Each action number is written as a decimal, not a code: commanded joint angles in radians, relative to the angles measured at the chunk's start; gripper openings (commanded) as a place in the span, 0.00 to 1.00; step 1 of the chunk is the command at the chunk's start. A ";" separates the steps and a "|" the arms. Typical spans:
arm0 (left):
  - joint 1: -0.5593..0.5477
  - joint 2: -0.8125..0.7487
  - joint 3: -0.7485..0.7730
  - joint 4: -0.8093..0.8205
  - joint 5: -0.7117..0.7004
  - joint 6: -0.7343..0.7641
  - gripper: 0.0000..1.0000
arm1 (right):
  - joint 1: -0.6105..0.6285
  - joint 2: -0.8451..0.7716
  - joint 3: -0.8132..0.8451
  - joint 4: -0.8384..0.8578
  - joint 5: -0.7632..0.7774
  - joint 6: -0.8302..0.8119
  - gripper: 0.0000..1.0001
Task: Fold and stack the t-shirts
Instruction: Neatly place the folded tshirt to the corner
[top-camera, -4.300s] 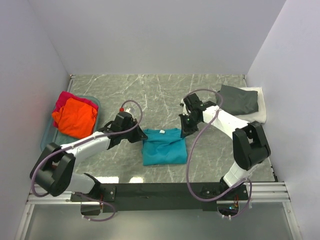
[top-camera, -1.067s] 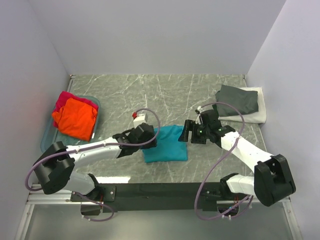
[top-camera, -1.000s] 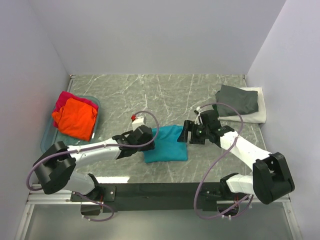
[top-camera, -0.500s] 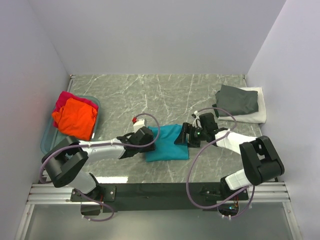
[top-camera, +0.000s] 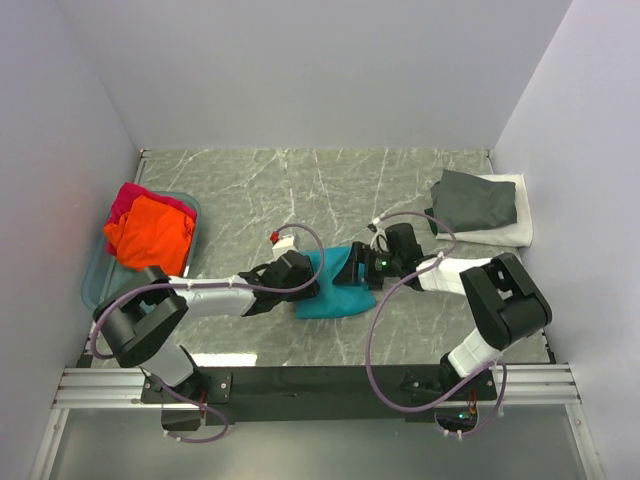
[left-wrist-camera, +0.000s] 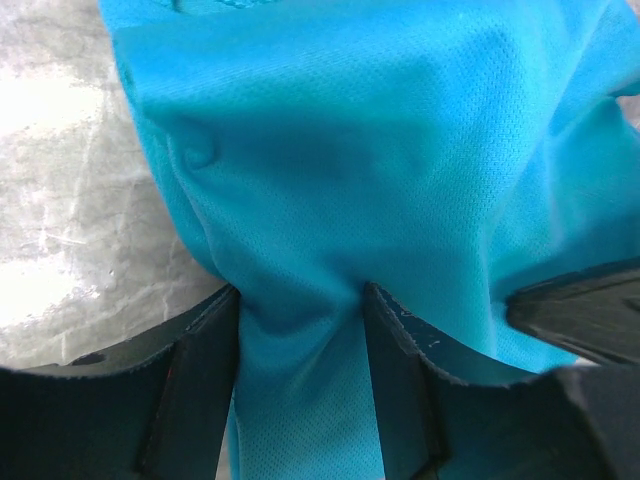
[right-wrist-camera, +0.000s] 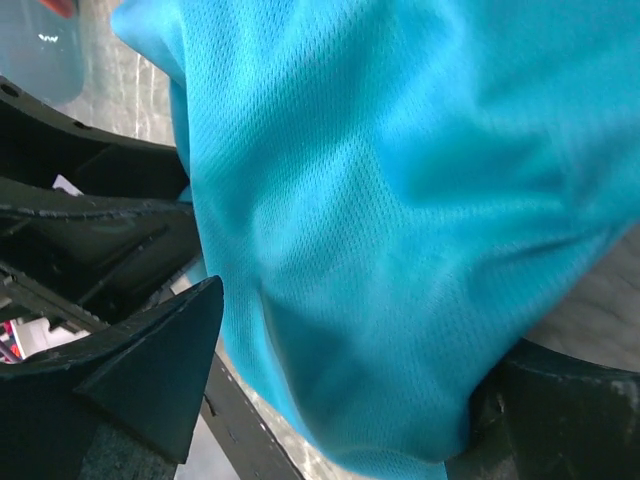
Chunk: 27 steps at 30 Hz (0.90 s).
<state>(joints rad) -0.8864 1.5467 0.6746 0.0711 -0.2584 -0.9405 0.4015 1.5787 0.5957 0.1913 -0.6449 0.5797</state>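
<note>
The teal t-shirt (top-camera: 338, 287) lies bunched near the table's middle, squeezed between both grippers. My left gripper (top-camera: 307, 277) is at its left side. In the left wrist view (left-wrist-camera: 300, 300) the jaws are part open around a thick fold of teal cloth (left-wrist-camera: 370, 150) that puckers between the fingers (left-wrist-camera: 205, 365). My right gripper (top-camera: 367, 267) is at its right side. In the right wrist view (right-wrist-camera: 350, 340) it stands wide open with teal cloth (right-wrist-camera: 380, 170) filling the gap. An orange t-shirt (top-camera: 148, 233) lies over a magenta-red one (top-camera: 126, 197). The dark grey t-shirt (top-camera: 478, 198) rests folded on the white one (top-camera: 516, 228).
A clear bluish tub (top-camera: 95, 272) at the left holds the orange and magenta-red shirts. Grey walls close in the marble table (top-camera: 300, 180) on three sides. The black rail with the arm bases (top-camera: 330, 380) runs along the near edge.
Both grippers have moved toward each other into the teal shirt. It has gone from a flat folded rectangle to a narrower bunched heap between them.
</note>
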 joint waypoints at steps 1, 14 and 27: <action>-0.002 0.041 -0.004 -0.039 0.061 -0.003 0.57 | 0.037 0.076 -0.002 -0.056 0.083 -0.012 0.81; 0.009 0.013 0.022 -0.095 0.028 0.019 0.58 | 0.060 0.113 0.081 -0.142 0.146 -0.047 0.10; 0.119 -0.218 -0.079 -0.177 0.022 0.048 0.59 | -0.139 0.067 0.513 -0.610 0.295 -0.368 0.00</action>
<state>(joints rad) -0.7918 1.3682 0.6395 -0.0734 -0.2337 -0.9192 0.3065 1.6722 0.9970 -0.2783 -0.4145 0.3355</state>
